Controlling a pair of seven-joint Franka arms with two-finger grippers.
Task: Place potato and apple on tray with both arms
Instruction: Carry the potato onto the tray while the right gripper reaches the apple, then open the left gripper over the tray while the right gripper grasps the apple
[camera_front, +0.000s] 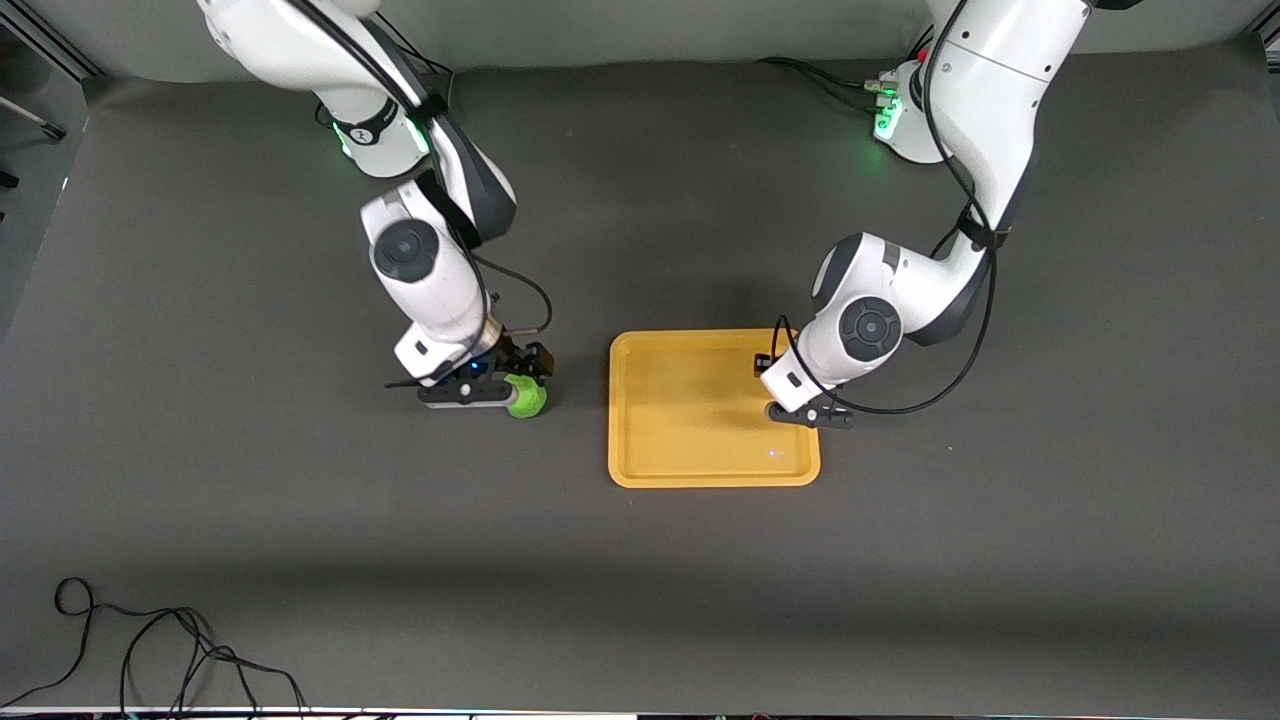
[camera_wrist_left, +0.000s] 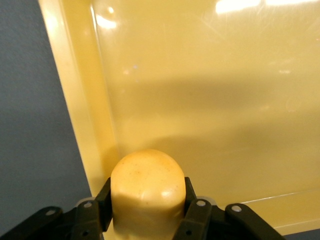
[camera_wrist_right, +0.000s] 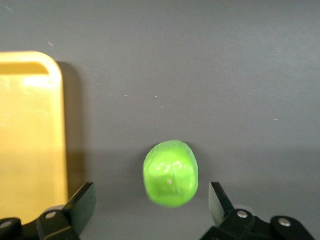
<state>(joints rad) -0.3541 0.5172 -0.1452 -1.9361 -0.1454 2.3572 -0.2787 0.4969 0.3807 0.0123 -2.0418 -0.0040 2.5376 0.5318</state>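
The green apple (camera_front: 527, 398) lies on the dark table beside the tray, toward the right arm's end. My right gripper (camera_front: 517, 372) is high over it and open, with the apple (camera_wrist_right: 170, 172) below its spread fingers (camera_wrist_right: 81, 202) and touching neither. The orange-yellow tray (camera_front: 690, 430) lies flat mid-table. My left gripper (camera_front: 772, 370) is over the tray's edge at the left arm's end. It is shut on the yellow-orange potato (camera_wrist_left: 147, 187), held just above the tray floor (camera_wrist_left: 210, 100). The potato is hidden in the front view.
The tray's corner (camera_wrist_right: 30, 125) shows beside the apple in the right wrist view. A loose black cable (camera_front: 150, 650) lies at the table's near edge toward the right arm's end. The table is covered by a dark grey mat (camera_front: 300, 520).
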